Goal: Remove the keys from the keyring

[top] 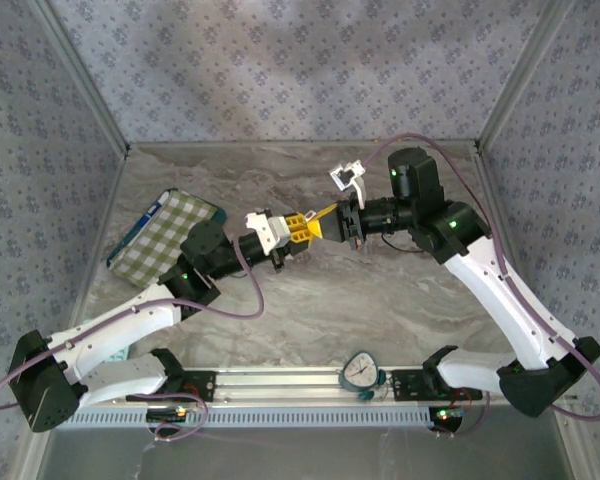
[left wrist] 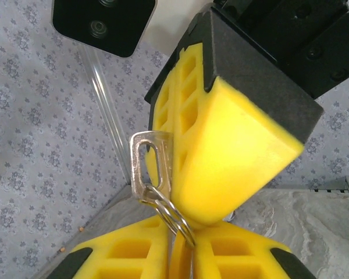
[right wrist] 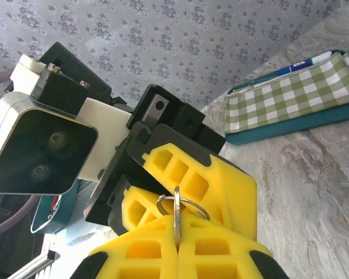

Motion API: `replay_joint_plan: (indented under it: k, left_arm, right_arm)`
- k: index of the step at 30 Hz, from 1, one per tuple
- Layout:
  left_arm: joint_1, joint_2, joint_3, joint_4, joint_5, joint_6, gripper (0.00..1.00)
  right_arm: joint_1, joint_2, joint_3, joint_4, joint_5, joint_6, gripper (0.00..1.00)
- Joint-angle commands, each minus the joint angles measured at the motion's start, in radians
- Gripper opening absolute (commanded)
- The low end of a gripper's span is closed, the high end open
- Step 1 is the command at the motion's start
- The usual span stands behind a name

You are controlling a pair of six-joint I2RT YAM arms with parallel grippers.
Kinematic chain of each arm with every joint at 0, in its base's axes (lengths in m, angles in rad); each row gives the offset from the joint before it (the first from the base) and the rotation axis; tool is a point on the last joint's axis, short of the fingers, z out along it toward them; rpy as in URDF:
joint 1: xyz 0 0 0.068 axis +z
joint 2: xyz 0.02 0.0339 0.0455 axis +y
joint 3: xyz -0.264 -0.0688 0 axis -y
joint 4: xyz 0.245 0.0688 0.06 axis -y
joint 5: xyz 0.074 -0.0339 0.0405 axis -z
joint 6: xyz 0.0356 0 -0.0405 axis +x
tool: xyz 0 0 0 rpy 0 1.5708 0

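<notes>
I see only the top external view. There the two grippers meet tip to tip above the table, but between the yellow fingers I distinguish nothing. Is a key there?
Observer: Yes. The left wrist view shows a silvery key with a long slot in its head.
Operator: Does the keyring pass through it?
Observer: Yes, the keyring goes through that slot and runs down between the fingers of the left gripper; I cannot tell whether they pinch it.
Operator: What does the right gripper hold?
Observer: In the right wrist view the right gripper is shut, and a thin metal edge, apparently the key, stands in the seam between its fingers.
</notes>
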Motion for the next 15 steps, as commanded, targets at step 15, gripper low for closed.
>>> replay_joint_plan:
  k: [15]
  left_arm:
    - [-0.001,0.016,0.035,0.051,-0.002,0.012,0.47]
  right_arm:
    - [-0.010,0.013,0.064,-0.163,0.008,0.008,0.00]
